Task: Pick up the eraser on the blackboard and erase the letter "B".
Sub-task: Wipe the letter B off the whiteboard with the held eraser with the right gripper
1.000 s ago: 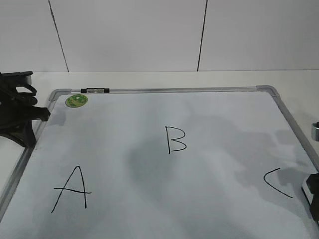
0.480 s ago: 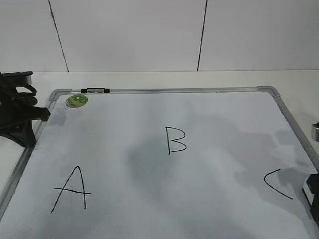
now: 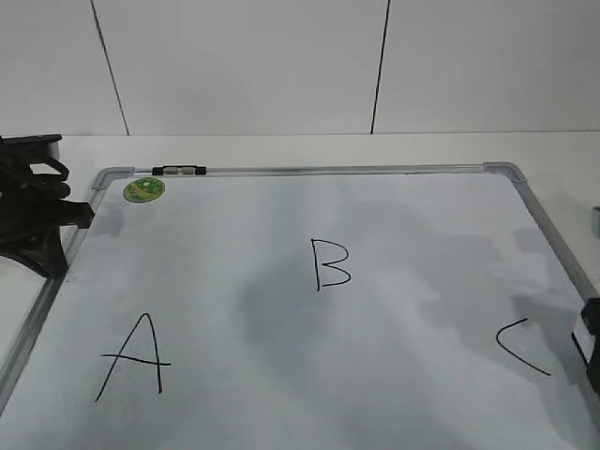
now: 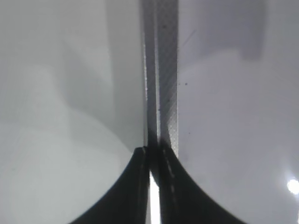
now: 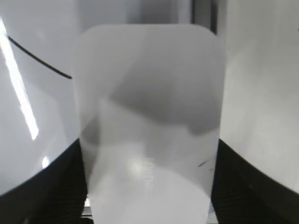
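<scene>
The blackboard [image 3: 309, 170] lies flat and fills most of the exterior view. The letter "B" [image 3: 330, 263] is drawn in black at its middle. The eraser [image 5: 149, 116] fills the middle of the right wrist view, white top up, between the two black fingers of my right gripper [image 5: 149, 186], which is shut on it. In the exterior view this gripper [image 3: 592, 361] is at the right edge next to the "C", well right of the "B". My left gripper [image 3: 56, 225] is shut and empty at the board's left frame [image 4: 166, 70].
A black "A" [image 3: 134, 356] is at the board's front left and a black "C" [image 3: 522, 345] at the front right. A round green sticker [image 3: 143, 189] and a small black clip [image 3: 178, 171] are at the back left corner. A white wall stands behind the table.
My right gripper has shifted slightly up and toward the right edge of the exterior view, and its shadow on the board moved with it. The left arm has not moved.
</scene>
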You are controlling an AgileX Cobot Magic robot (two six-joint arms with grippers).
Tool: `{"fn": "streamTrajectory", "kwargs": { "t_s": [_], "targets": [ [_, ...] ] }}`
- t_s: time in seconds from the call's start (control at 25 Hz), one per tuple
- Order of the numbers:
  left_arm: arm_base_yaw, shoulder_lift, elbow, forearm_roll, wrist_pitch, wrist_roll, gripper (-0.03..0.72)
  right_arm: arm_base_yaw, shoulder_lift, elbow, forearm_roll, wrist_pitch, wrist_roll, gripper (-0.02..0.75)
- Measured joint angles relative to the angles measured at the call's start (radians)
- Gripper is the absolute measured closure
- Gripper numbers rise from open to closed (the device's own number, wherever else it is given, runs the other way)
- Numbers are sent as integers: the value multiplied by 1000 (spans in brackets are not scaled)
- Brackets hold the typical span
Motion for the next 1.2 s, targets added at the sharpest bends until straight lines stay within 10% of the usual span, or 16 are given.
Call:
{"fn": "streamTrajectory", "kwargs": {
  "t_s": [1.2],
  "targets": [
    [0, 2, -4, 2, 12, 0, 671, 338, 645, -1005, -11, 190, 56, 201]
  ]
}}
